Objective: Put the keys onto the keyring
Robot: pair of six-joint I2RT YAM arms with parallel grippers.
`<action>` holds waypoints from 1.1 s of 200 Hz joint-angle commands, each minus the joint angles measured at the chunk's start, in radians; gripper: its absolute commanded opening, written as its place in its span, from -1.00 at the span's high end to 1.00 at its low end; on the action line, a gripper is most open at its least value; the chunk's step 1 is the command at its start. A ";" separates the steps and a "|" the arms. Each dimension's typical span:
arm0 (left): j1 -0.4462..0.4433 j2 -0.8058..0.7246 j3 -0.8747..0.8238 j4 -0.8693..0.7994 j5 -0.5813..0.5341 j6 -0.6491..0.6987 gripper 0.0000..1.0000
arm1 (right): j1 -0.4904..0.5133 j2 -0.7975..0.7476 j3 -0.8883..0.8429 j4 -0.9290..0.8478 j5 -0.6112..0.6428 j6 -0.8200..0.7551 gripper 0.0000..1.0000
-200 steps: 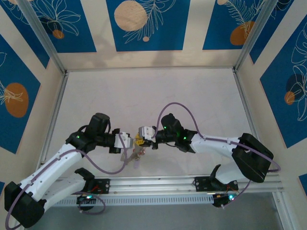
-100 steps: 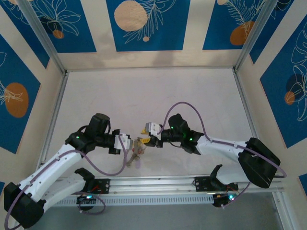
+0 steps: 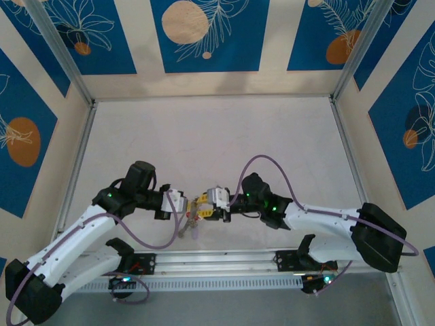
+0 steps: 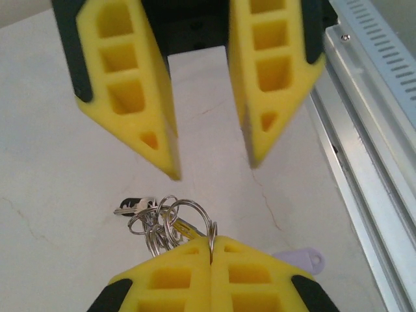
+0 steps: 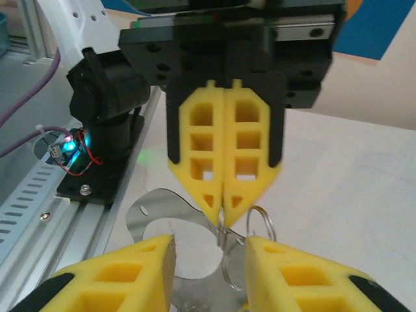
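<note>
Keyring (image 3: 195, 212) sits near the middle of the near edge of the surface (image 3: 204, 136), just far of the aluminium rail (image 3: 224, 261). It lies between the two end effectors, which face each other from left and right. The left end effector (image 3: 183, 207) reaches it from the left and the right end effector (image 3: 202, 205) from the right. At this size the bundle is too small to tell its parts apart. One lilac tag (image 3: 195, 234) lies on the surface just near of it.

From the left wrist, the left end effector (image 4: 211, 242) has its two yellow fingers pressed together, clamped on a thin wire loop of the keyring (image 4: 195, 218) that rises from the seam between them. The keyring shows as several overlapping loops, too tangled to count, bunched toward the left of the pinch. Of the keys (image 4: 133, 207), one can be made out. It has a dark head and juts from the left side of the bundle, with its long axis running across the view. The right end effector (image 4: 214, 169) hangs over the loops with its fingers apart, touching nothing. The lilac tag (image 4: 299, 258) lies flat beside the rail (image 4: 370, 130).

From the right wrist, the right end effector (image 5: 209, 240) stands apart around the bundle with a gap on both sides. The left end effector (image 5: 224, 211) points down, fingers together, with the keyring (image 5: 260, 224) hanging from its tip in upright loops. One flat shiny metal tag (image 5: 159, 205) shows behind it.
</note>
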 commanded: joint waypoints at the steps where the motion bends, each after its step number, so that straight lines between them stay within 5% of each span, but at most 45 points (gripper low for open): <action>1: -0.014 -0.009 -0.005 0.031 0.077 -0.018 1.00 | 0.011 0.039 0.008 0.050 0.036 -0.005 0.27; 176: -0.014 0.001 -0.034 0.103 0.074 -0.118 1.00 | 0.056 0.131 -0.010 0.222 0.135 0.022 0.59; 203: -0.014 0.000 -0.021 0.090 0.054 -0.120 1.00 | 0.055 0.130 -0.012 0.228 0.130 0.013 1.00; 215: -0.014 -0.005 -0.016 0.078 0.037 -0.126 0.99 | 0.056 0.129 -0.015 0.223 0.122 -0.005 1.00; 220: -0.014 -0.010 -0.013 0.068 0.030 -0.126 0.84 | 0.058 0.128 -0.017 0.224 0.126 -0.011 1.00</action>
